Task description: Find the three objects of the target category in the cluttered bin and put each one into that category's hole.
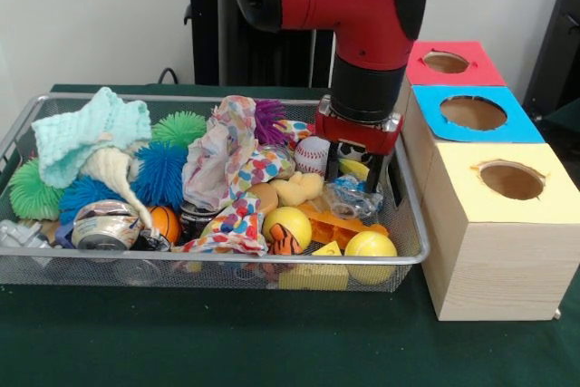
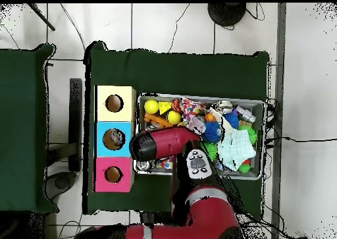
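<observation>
My gripper (image 1: 356,169) is lowered into the right end of the wire bin (image 1: 272,260), open, its black fingers (image 1: 377,172) standing either side of a small yellow item (image 1: 354,168). A baseball (image 1: 312,153) lies just to its left. Two yellow balls (image 1: 287,224) (image 1: 370,246) rest near the front, and an orange mini basketball (image 1: 164,222) sits further left. Beside the bin stand wooden boxes with a red hole (image 1: 446,62), a blue hole (image 1: 473,112) and a yellow hole (image 1: 511,179). In the overhead view the arm (image 2: 164,145) covers the gripper.
Blue (image 1: 161,172), green (image 1: 34,189) and purple (image 1: 269,118) spiky balls, a teal cloth (image 1: 91,133), a dotted cloth (image 1: 227,160) and a tape roll (image 1: 104,224) crowd the bin. The blue box (image 2: 114,139) seems to hold something.
</observation>
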